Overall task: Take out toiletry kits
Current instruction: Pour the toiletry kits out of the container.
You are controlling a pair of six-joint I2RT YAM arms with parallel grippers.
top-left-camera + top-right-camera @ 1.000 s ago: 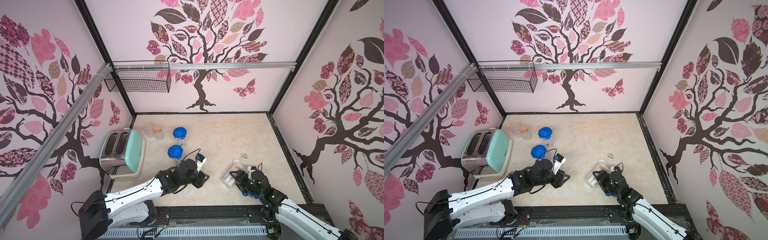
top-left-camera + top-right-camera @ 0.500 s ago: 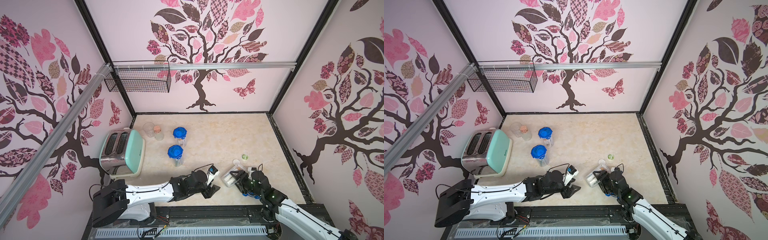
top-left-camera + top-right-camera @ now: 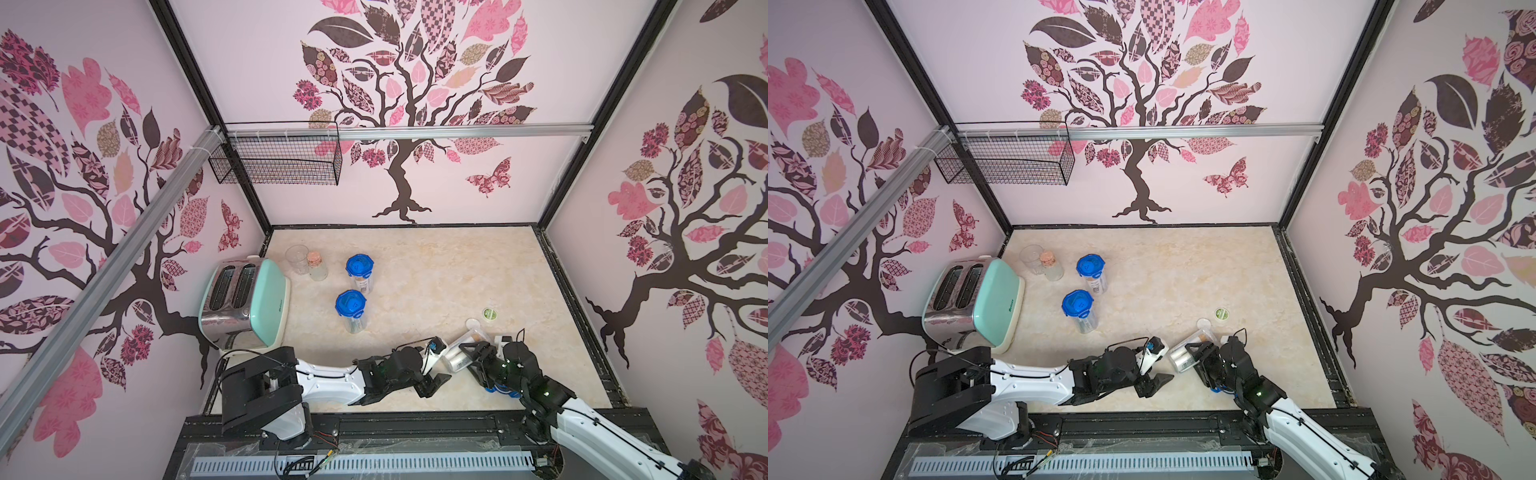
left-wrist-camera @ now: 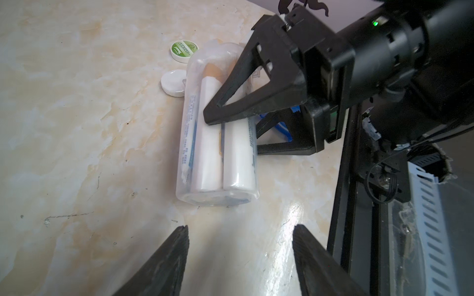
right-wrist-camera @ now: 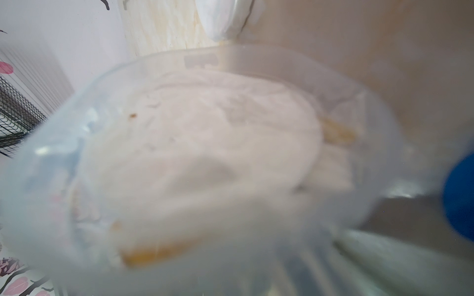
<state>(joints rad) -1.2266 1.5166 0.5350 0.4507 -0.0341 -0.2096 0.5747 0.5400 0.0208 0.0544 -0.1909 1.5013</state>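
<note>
A clear canister (image 3: 459,353) (image 3: 1185,351) (image 4: 218,128) lies on its side at the front right of the table. Inside it is a toiletry kit: two white bottles (image 4: 207,153) with yellow caps and a wrapped packet (image 4: 188,133). My right gripper (image 3: 478,357) (image 3: 1200,353) (image 4: 230,133) straddles the canister, one finger across its top and one alongside, shut on it. The canister blurs out the right wrist view (image 5: 205,153). My left gripper (image 3: 432,380) (image 3: 1154,382) (image 4: 239,230) stands open and empty just short of the canister's base. A green-topped tub (image 3: 491,314) (image 4: 184,50) and a white round tub (image 3: 472,323) (image 4: 173,82) lie beyond its mouth.
A blue lid (image 3: 500,388) (image 5: 461,194) lies under my right arm. Two upright blue-lidded canisters (image 3: 360,266) (image 3: 351,303) stand mid-left. Behind them are a glass cup (image 3: 297,253) and a cork jar (image 3: 316,264). A mint toaster (image 3: 245,303) fills the left side. The black front rail (image 4: 343,179) is close.
My left arm swung right from the table's middle to the lying canister, and its jaws spread wider. My right gripper stayed at the canister and narrowed slightly.
</note>
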